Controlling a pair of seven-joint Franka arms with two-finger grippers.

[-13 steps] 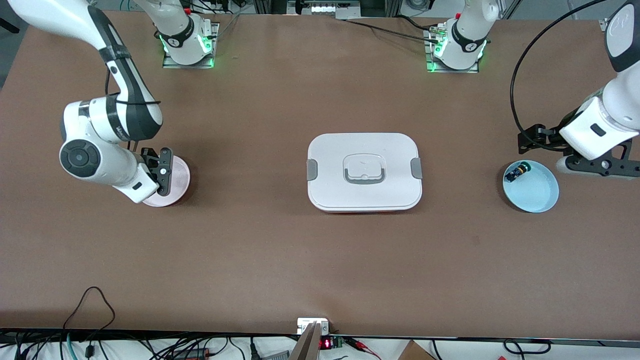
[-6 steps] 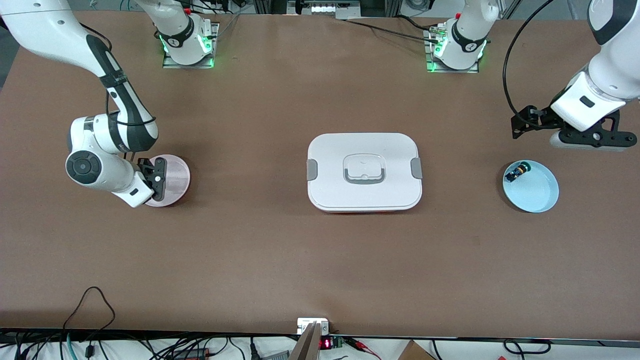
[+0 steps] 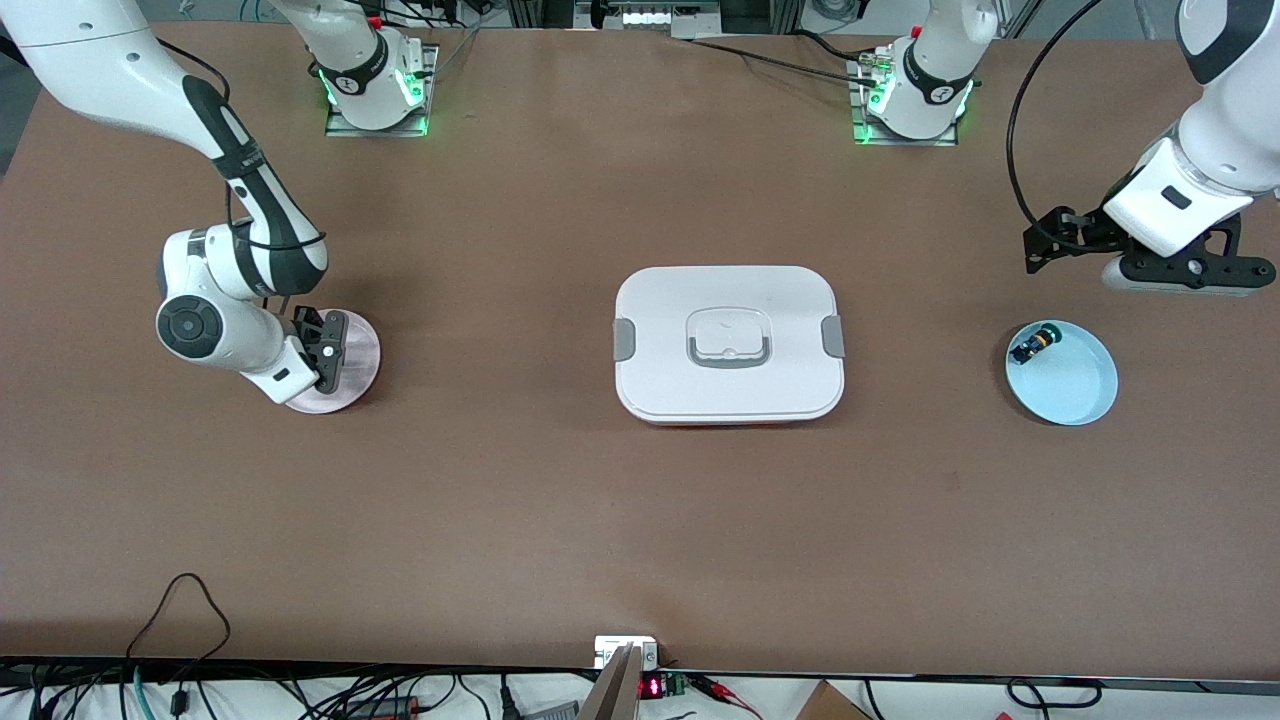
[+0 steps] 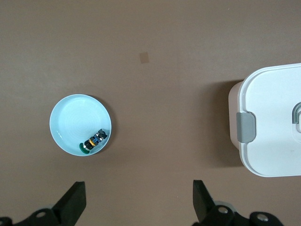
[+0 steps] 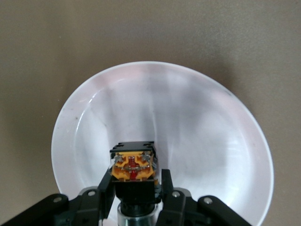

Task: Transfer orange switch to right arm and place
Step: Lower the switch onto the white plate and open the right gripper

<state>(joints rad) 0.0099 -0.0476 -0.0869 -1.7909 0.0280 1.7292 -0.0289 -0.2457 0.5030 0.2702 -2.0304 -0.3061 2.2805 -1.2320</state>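
Observation:
The orange switch [image 5: 134, 165] shows its orange terminal face and black body in the right wrist view, where my right gripper [image 5: 135, 181] is shut on it. It hangs low over the pink plate [image 5: 188, 117]. In the front view the right gripper [image 3: 325, 350] is over the pink plate [image 3: 362, 345] at the right arm's end of the table, and its hand hides the switch. My left gripper [image 3: 1190, 270] hovers open and holds nothing over bare table beside the blue plate [image 3: 1075, 390]. Its fingers [image 4: 75, 200] stand wide apart.
A green-capped switch [image 3: 1030, 346] lies at the rim inside the blue plate [image 4: 75, 120]. A white lidded box [image 3: 728, 345] with grey clips and a handle sits mid-table. Cables and a small device [image 3: 625, 650] line the table's front edge.
The left arm has moved away from the blue plate toward the robots' bases, jaws still open. The right arm has come down lower over the pink plate, still gripping the switch.

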